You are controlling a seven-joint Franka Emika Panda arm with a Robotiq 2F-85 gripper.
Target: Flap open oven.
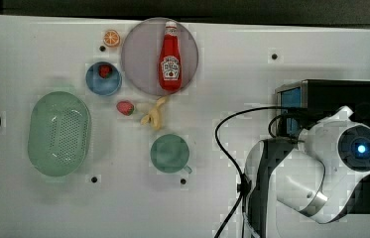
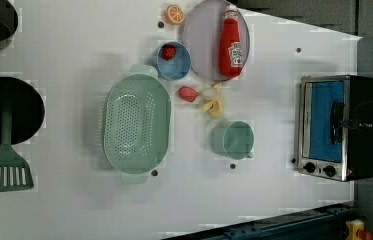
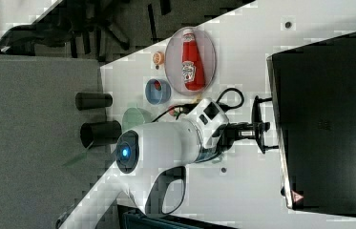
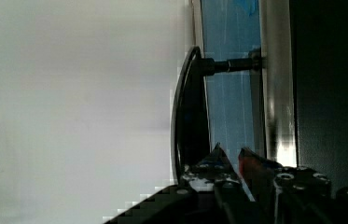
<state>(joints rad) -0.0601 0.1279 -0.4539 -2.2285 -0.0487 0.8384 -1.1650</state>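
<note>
Pincer point(image 4: 230, 156) tips hide part of handle point(image 4: 188, 112).

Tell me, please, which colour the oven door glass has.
The oven door glass is tinted blue; the left view shows it best.

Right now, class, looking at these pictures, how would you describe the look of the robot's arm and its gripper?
The arm is smooth glossy white with rounded joints and grey-black sections. A round dark cap with a glowing blue light sits on one joint. A black cable loops along it. The gripper is black, with narrow dark fingers.
</note>
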